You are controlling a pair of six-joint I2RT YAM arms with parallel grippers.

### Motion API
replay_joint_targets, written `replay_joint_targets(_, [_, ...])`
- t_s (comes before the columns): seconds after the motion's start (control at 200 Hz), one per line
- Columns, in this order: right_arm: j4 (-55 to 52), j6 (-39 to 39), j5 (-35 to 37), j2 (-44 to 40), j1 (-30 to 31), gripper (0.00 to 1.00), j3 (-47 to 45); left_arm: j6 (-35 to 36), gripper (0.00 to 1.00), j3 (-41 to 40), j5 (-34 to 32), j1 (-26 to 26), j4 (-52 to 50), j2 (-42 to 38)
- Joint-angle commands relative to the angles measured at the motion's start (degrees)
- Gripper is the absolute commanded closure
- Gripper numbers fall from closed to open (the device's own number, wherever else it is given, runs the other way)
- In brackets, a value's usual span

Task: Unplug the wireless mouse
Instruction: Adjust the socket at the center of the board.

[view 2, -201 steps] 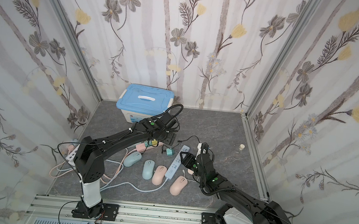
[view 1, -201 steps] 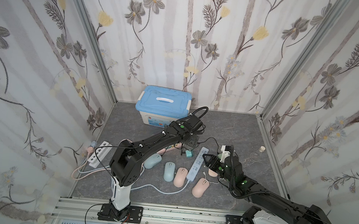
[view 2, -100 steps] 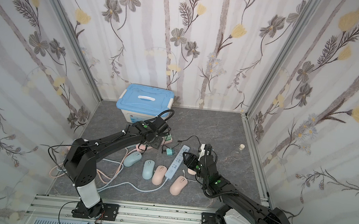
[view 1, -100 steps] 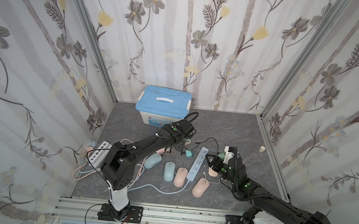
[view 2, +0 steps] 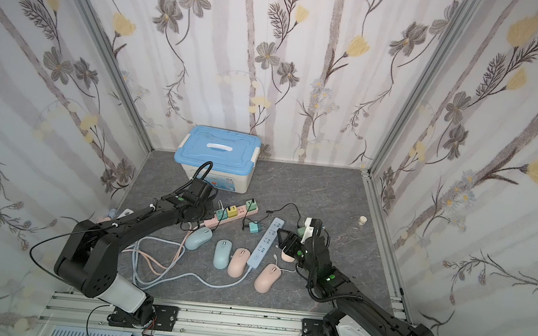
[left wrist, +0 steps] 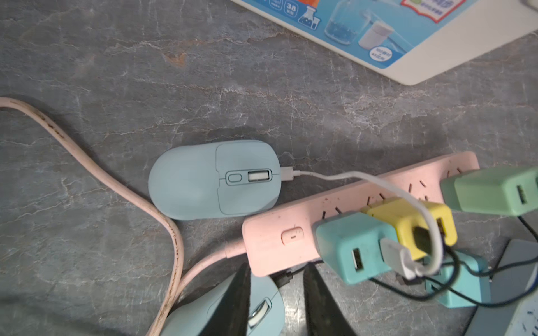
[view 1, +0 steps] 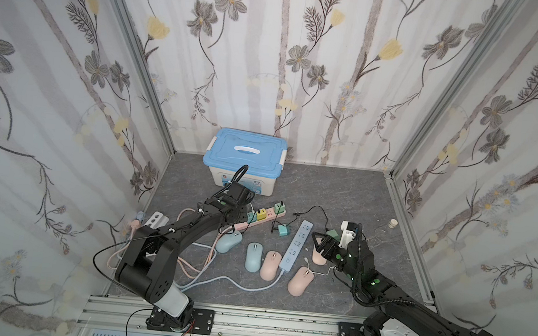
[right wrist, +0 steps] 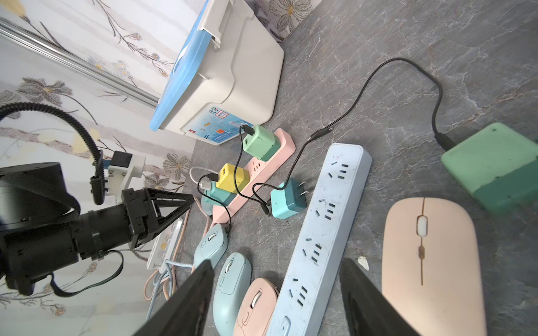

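Note:
A pale blue mouse (left wrist: 256, 308) (view 1: 228, 240) lies just in front of the pink power strip (left wrist: 349, 209) (view 1: 266, 217), with a black plug (left wrist: 286, 277) in its nose. My left gripper (left wrist: 278, 270) (view 1: 233, 222) (right wrist: 190, 200) hovers over that end of the strip. Its jaws are drawn in to a narrow gap and the plug shows in the gap, untouched as far as I see. Another blue mouse (left wrist: 214, 180) has a white cable plugged in. My right gripper (right wrist: 276, 291) (view 1: 319, 244) stands open and empty beside a pink mouse (right wrist: 431, 261).
A blue power strip (view 1: 295, 245) lies between several more mice. Teal, yellow and green chargers (left wrist: 407, 224) sit on the pink strip. A lidded blue box (view 1: 245, 159) stands at the back, a green block (right wrist: 495, 165) to the right, and loose cables (view 1: 184, 268) at the front left.
My left arm swung left and down towards the pink strip's end, and its jaws closed from wide to narrow. The right arm shifted only slightly.

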Motion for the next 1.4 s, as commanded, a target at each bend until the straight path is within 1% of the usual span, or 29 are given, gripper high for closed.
replay_joint_targets(0.0, [0.84, 0.28, 0.68, -0.34, -0.17, 0.31, 0.02, -2.32, 0.73, 2.75, 1.74, 1.02, 2.80, 3.75])
replay_joint_targets(0.22, [-0.30, 0.85, 0.73, -1.80, -0.13, 0.31, -0.01, -2.57, 0.77, 8.19, -0.81, 1.10, 1.28, 13.25])
replay_joint_targets(0.35, [-1.89, 0.40, 1.30, -2.07, -0.26, 0.31, 1.07, -2.99, 0.79, 8.37, -1.22, 1.14, 0.86, 16.01])
replay_joint_targets(0.44, [-2.95, -0.29, 1.61, -1.23, -0.28, 0.31, 2.72, -4.03, 0.79, 5.99, 0.53, 1.14, 2.63, 15.39])
replay_joint_targets(0.48, [-3.44, -0.78, 1.79, -0.36, -0.31, 0.31, 3.81, -4.65, 0.79, 4.62, 2.35, 1.09, 3.83, 14.73])
replay_joint_targets(0.734, [-4.28, -1.83, -0.10, 8.35, -0.82, 0.32, 10.04, -8.87, 0.78, -5.29, 8.97, -0.71, 10.43, 8.25])
replay_joint_targets(0.899, [-5.94, -2.39, -0.82, 13.98, -0.90, 0.32, 14.72, -10.41, 0.74, -9.23, 10.75, -2.57, 11.74, 3.49])
replay_joint_targets(0.949, [-7.09, -2.44, -1.10, 15.68, -0.91, 0.32, 16.53, -10.55, 0.71, -9.63, 10.67, -2.78, 10.93, 2.09])
replay_joint_targets(1.009, [-8.49, -2.48, -1.43, 17.47, -0.94, 0.32, 18.48, -10.47, 0.64, -10.19, 9.09, -2.99, 9.57, -0.22])
replay_joint_targets(1.139, [-10.35, -2.19, -1.33, 19.38, -0.93, 0.32, 21.03, -9.40, 0.45, -12.42, 4.89, -4.41, 7.40, -5.86])
replay_joint_targets(1.274, [-10.62, -2.09, -1.51, 20.19, -0.84, 0.32, 21.86, -8.49, 0.26, -16.92, 3.71, -6.75, 9.56, -9.70])
replay_joint_targets(1.329, [-10.54, -1.85, -1.55, 20.55, -0.84, 0.32, 21.96, -7.98, 0.22, -19.29, 4.31, -7.31, 11.92, -10.77])
replay_joint_targets(1.394, [-10.45, -1.82, -1.79, 20.98, -0.76, 0.32, 22.00, -6.78, 0.21, -20.63, 4.37, -7.94, 13.36, -11.31])
